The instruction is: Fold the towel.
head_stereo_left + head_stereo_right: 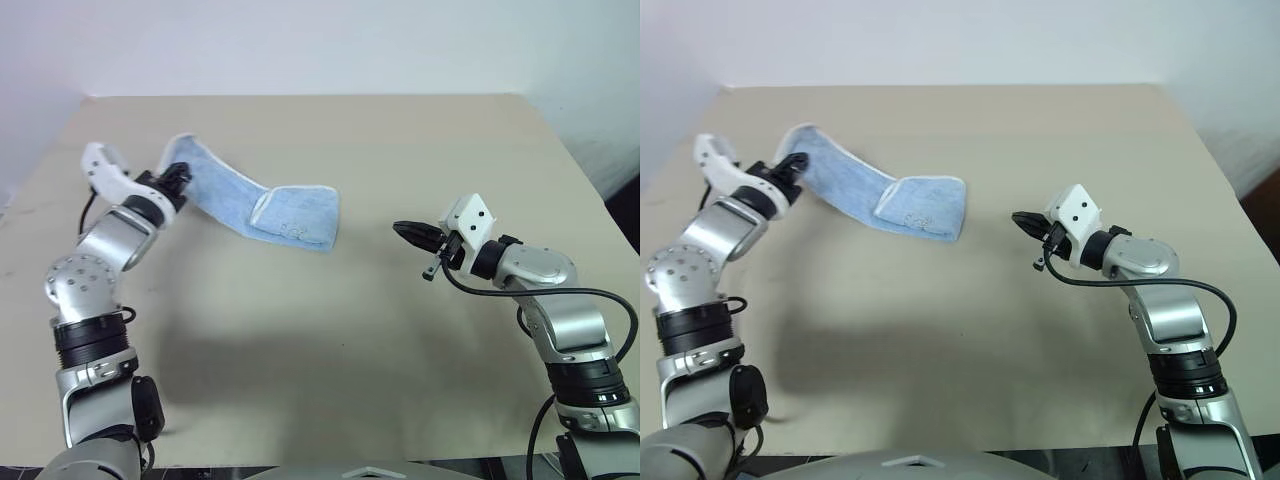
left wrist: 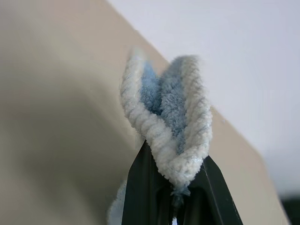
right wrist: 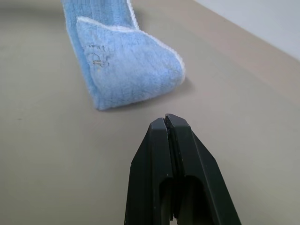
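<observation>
Where the broad, matte beige table [image 1: 330, 360] spreads smooth and flat beneath both arms, the towel [image 1: 262, 205] lies toward its far left part as a long, narrow band of light-blue terry cloth. Its surface is ribbed and fuzzy, edged by a cream-white stitched border that traces each side. The right end of the band is folded back over itself into a rounded, doubled flap resting on the table, with a small pale mark stitched on its upper face. From that flap the cloth runs leftward and rises off the tabletop, its far end lifted and curled.

That lifted end sits in the left gripper [image 1: 180, 177], whose two black, wedge-shaped fingers are clamped on the towel's edge; in the left wrist view the pinched border bunches into a plump, looped fold of thick cream pile around a blue core, standing up from between the fingertips.

Well apart to the right of the towel, the right gripper [image 1: 407, 230] hangs above bare table, pointing toward the folded flap. Its smooth black fingers [image 3: 154, 154] taper to a point and are pressed together with nothing between them.
</observation>
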Controlling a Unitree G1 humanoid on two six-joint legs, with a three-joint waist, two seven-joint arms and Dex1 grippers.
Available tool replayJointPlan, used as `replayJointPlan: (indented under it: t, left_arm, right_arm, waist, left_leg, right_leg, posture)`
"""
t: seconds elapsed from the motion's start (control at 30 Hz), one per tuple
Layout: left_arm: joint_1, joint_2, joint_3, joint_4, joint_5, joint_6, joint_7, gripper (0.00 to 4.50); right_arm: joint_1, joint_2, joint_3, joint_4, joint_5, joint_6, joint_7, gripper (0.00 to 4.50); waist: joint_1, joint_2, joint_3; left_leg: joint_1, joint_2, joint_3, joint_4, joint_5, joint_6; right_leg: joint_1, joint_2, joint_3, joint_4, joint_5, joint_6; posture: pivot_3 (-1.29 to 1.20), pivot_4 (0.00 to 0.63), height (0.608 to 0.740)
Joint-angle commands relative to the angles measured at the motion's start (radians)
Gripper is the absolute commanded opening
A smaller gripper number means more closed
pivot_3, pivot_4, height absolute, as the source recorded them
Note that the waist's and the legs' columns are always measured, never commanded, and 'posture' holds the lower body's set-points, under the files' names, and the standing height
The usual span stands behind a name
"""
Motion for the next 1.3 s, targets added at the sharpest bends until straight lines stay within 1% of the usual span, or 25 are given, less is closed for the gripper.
replayJointPlan:
  t: [0.03, 0.1, 0.2, 0.27, 0.33, 0.37, 0.43, 0.47, 0.5, 0.73, 0.77, 0.8, 0.97, 1.1, 1.17, 1.27, 1.3]
  left_arm:
    - [-0.059, -0.026, -0.210, -0.112, 0.108, 0.068, -0.128, 0.04]
    - [-0.082, -0.044, -0.352, -0.120, 0.214, 0.085, -0.188, 0.04]
    - [-0.103, -0.062, -0.481, -0.098, 0.345, 0.090, -0.249, 0.04]
    - [-0.117, -0.068, -0.542, -0.061, 0.434, 0.083, -0.273, 0.04]
    - [-0.121, -0.075, -0.551, -0.040, 0.483, 0.074, -0.301, 0.04]
    - [-0.120, -0.088, -0.526, -0.031, 0.481, 0.072, -0.312, 0.48]
    - [-0.115, -0.105, -0.483, -0.030, 0.482, 0.077, -0.329, 1.00]
    - [-0.113, -0.109, -0.471, -0.032, 0.488, 0.081, -0.337, 1.41]
    - [-0.107, -0.104, -0.463, -0.040, 0.496, 0.086, -0.349, 1.66]
    - [-0.075, -0.083, -0.382, -0.102, 0.519, 0.092, -0.407, 4.03]
    - [-0.073, -0.078, -0.350, -0.117, 0.511, 0.081, -0.418, 4.31]
    - [-0.073, -0.073, -0.317, -0.124, 0.502, 0.078, -0.423, 4.45]
    - [-0.064, 0.016, -0.255, -0.145, 0.550, 0.051, -0.486, 4.45]
    - [-0.040, 0.083, -0.259, -0.135, 0.603, -0.003, -0.557, 4.45]
    - [-0.025, 0.098, -0.252, -0.151, 0.595, -0.032, -0.616, 4.45]
    - [-0.029, 0.081, -0.242, -0.135, 0.606, -0.063, -0.627, 3.89]
    - [-0.031, 0.081, -0.260, -0.125, 0.629, -0.077, -0.635, 3.59]
  right_arm:
    - [0.004, -0.006, -0.028, -0.016, -0.002, -0.022, -0.017, 0.00]
    - [0.009, -0.004, -0.029, -0.022, -0.002, -0.020, -0.025, 0.00]
    - [0.015, -0.001, -0.027, -0.033, -0.003, -0.019, -0.036, 0.00]
    - [0.020, 0.003, -0.025, -0.048, -0.003, -0.015, -0.046, 0.00]
    - [0.025, 0.006, -0.021, -0.063, -0.002, -0.010, -0.054, 0.00]
    - [0.028, 0.007, -0.018, -0.069, -0.003, -0.008, -0.057, 0.00]
    - [0.034, 0.008, -0.015, -0.079, -0.002, -0.006, -0.062, 0.00]
    - [0.035, 0.009, -0.015, -0.082, -0.002, -0.004, -0.064, 0.00]
    - [0.034, 0.011, -0.012, -0.087, -0.002, -0.002, -0.064, 0.00]
    - [-0.001, 0.028, 0.015, -0.081, -0.003, -0.005, -0.063, 0.00]
    - [-0.022, 0.039, 0.020, -0.069, -0.004, -0.004, -0.070, 0.00]
    - [-0.044, 0.050, 0.027, -0.053, -0.010, -0.003, -0.078, 0.00]
    - [-0.144, 0.103, 0.057, 0.000, -0.012, 0.004, -0.091, 0.00]
    - [-0.199, 0.138, 0.079, 0.027, -0.007, 0.002, -0.077, 0.00]
    - [-0.222, 0.155, 0.089, 0.044, -0.007, 0.001, -0.073, 0.00]
    - [-0.281, 0.213, 0.122, 0.096, -0.013, 0.002, -0.080, 0.00]
    - [-0.303, 0.238, 0.128, 0.118, -0.010, 0.010, -0.088, 0.00]
  waist:
    - [-0.006, 0.000, 0.000]
    - [-0.010, 0.000, 0.000]
    - [-0.018, 0.000, 0.000]
    - [-0.020, 0.000, 0.000]
    - [-0.021, 0.000, 0.000]
    - [-0.021, 0.000, 0.000]
    - [-0.020, 0.000, 0.000]
    - [-0.020, 0.000, 0.000]
    - [-0.020, 0.000, 0.000]
    - [-0.019, 0.000, 0.000]
    - [-0.019, 0.000, 0.000]
    - [-0.020, 0.000, 0.000]
    - [-0.034, 0.000, 0.000]
    - [-0.036, 0.001, 0.000]
    - [-0.033, 0.001, 0.000]
    - [-0.035, 0.000, 0.000]
    - [-0.037, 0.000, 0.000]
  left_leg:
    - [-0.001, 0.000, 0.000, 0.000, 0.000, 0.000]
    - [-0.001, 0.000, 0.000, 0.000, 0.000, 0.002]
    - [-0.001, 0.001, 0.001, -0.002, 0.000, 0.002]
    - [-0.001, 0.003, 0.001, -0.002, 0.001, 0.001]
    - [0.000, 0.003, 0.001, -0.002, -0.001, 0.004]
    - [0.000, 0.004, 0.001, -0.001, -0.001, 0.005]
    - [0.000, 0.004, 0.000, 0.000, -0.001, 0.005]
    - [0.000, 0.004, 0.000, 0.000, -0.001, 0.005]
    - [0.000, 0.004, 0.000, 0.000, -0.001, 0.005]
    - [0.000, 0.004, 0.000, 0.000, -0.001, 0.005]
    - [0.000, 0.004, 0.000, 0.000, -0.001, 0.005]
    - [0.000, 0.004, 0.000, 0.000, -0.001, 0.005]
    - [0.000, 0.004, 0.000, 0.000, -0.001, 0.005]
    - [0.000, 0.003, 0.000, 0.000, 0.000, 0.004]
    - [0.000, 0.003, 0.000, 0.000, 0.001, 0.002]
    - [0.000, 0.003, 0.000, 0.000, 0.001, 0.002]
    - [0.000, 0.003, 0.000, 0.001, 0.001, 0.002]
  right_leg:
    - [0.000, 0.000, 0.000, 0.000, 0.000, 0.000]
    - [-0.001, 0.000, 0.000, 0.000, 0.000, 0.000]
    - [-0.002, 0.002, 0.001, 0.000, 0.000, 0.000]
    - [-0.003, 0.003, 0.001, -0.001, 0.000, 0.000]
    - [-0.003, 0.003, 0.001, 0.000, 0.000, 0.000]
    - [-0.003, 0.004, 0.001, 0.001, 0.000, 0.000]
    - [-0.003, 0.004, 0.001, 0.002, -0.001, -0.002]
    - [-0.003, 0.003, 0.000, 0.002, -0.001, -0.002]
    - [-0.003, 0.003, 0.001, 0.002, -0.001, -0.002]
    - [-0.003, 0.003, 0.001, 0.002, 0.000, 0.000]
    - [-0.003, 0.003, 0.001, 0.002, 0.000, 0.000]
    - [-0.003, 0.003, 0.001, 0.002, 0.000, 0.000]
    - [-0.004, 0.003, 0.001, 0.004, 0.000, 0.000]
    - [-0.004, 0.003, 0.001, 0.006, 0.000, 0.000]
    - [-0.004, 0.003, 0.001, 0.007, 0.000, 0.000]
    - [-0.004, 0.002, 0.001, 0.008, -0.001, -0.001]
    - [-0.004, 0.002, 0.001, 0.008, -0.001, -0.001]
  posture:
    - [0.00, 0.150, 0.728]
    - [0.00, 0.150, 0.728]
    - [0.00, 0.150, 0.728]
    - [0.00, 0.150, 0.728]
    - [0.00, 0.150, 0.728]
    - [0.00, 0.150, 0.728]
    - [0.00, 0.150, 0.728]
    - [0.00, 0.150, 0.728]
    - [0.00, 0.150, 0.728]
    - [0.00, 0.150, 0.728]
    - [0.00, 0.150, 0.728]
    - [0.00, 0.150, 0.728]
    - [0.00, 0.150, 0.728]
    - [0.00, 0.150, 0.728]
    - [0.00, 0.150, 0.728]
    - [0.00, 0.150, 0.728]
    - [0.00, 0.150, 0.728]
